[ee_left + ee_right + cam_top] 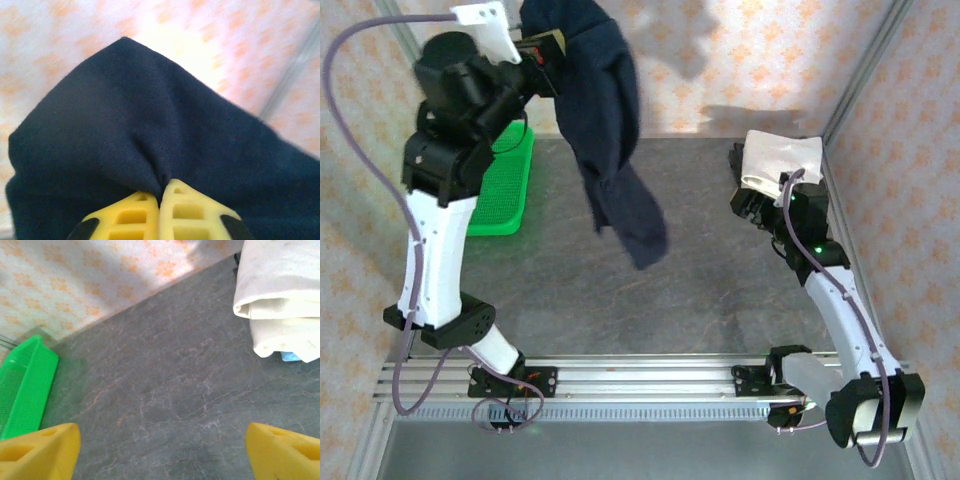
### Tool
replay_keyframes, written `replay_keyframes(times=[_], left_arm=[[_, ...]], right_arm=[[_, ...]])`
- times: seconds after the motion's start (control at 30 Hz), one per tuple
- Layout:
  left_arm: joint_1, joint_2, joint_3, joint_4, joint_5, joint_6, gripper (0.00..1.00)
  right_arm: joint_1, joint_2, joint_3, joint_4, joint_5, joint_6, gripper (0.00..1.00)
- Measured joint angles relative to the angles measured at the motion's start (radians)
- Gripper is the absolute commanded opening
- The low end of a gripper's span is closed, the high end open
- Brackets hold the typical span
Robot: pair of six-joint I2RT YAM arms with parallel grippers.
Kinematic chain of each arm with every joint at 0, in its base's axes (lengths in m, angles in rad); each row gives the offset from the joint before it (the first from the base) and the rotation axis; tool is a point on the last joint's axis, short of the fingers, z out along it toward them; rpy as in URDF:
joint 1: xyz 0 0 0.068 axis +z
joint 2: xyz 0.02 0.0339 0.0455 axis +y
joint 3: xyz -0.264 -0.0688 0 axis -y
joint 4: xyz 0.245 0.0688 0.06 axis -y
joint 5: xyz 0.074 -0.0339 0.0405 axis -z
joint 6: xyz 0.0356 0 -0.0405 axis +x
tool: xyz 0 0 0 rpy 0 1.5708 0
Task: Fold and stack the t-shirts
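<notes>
**Operator:** State the fault risks at the left pincer (545, 50).

**Technician:** It is raised high and clamped on a small pinch of the navy t-shirt (605, 130). In the wrist view the yellow fingers (130, 220) meet with only a thin fold of cloth between them. Probable fault: the fold slips out under the garment's weight and the shirt drops in a heap on the counter (700, 290). Second fault: the shirt hangs bunched and twisted, so lowering it this way would likely lay it down creased.

**Operator:** And the right pincer (752, 203)?

**Technician:** Its jaws are wide apart and hold nothing, low over the counter. A careless sweep forward and to the right could catch the white t-shirt (780, 160) and undo its fold.

**Operator:** Give the positions.

**Technician:** The navy t-shirt hangs from the left pincer, trailing down and to its right. Whether the lower end touches the counter cannot be told. The white t-shirt lies folded ahead and to the right of the right pincer, near but apart from it.
</notes>
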Motion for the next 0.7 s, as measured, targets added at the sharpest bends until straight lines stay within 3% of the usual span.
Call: replay_keyframes(times=[0.03, 0.07, 0.23, 0.37, 0.5, 0.7], left_arm=[[0.008, 0.005, -0.063, 0.005, -0.041, -0.003, 0.84], [0.018, 0.014, -0.114, 0.011, -0.066, -0.005, 0.99], [0.098, 0.186, -0.379, 0.003, -0.126, -0.047, 1.00], [0.114, 0.254, -0.666, 0.005, -0.123, -0.071, 1.00], [0.091, 0.244, -0.829, 0.008, -0.126, -0.083, 1.00], [0.006, 0.170, -0.989, 0.094, -0.129, -0.100, 0.98]], right_arm=[[0.000, -0.007, 0.000, -0.001, 0.000, 0.002, 0.86], [0.000, -0.010, 0.000, -0.002, 0.000, 0.004, 0.86], [0.000, -0.019, -0.015, -0.039, -0.007, 0.014, 0.86], [0.025, -0.039, -0.078, -0.046, -0.015, 0.029, 0.85], [0.126, 0.004, -0.132, -0.047, -0.009, 0.034, 0.85], [0.329, 0.225, -0.133, -0.047, 0.078, 0.026, 0.82]])
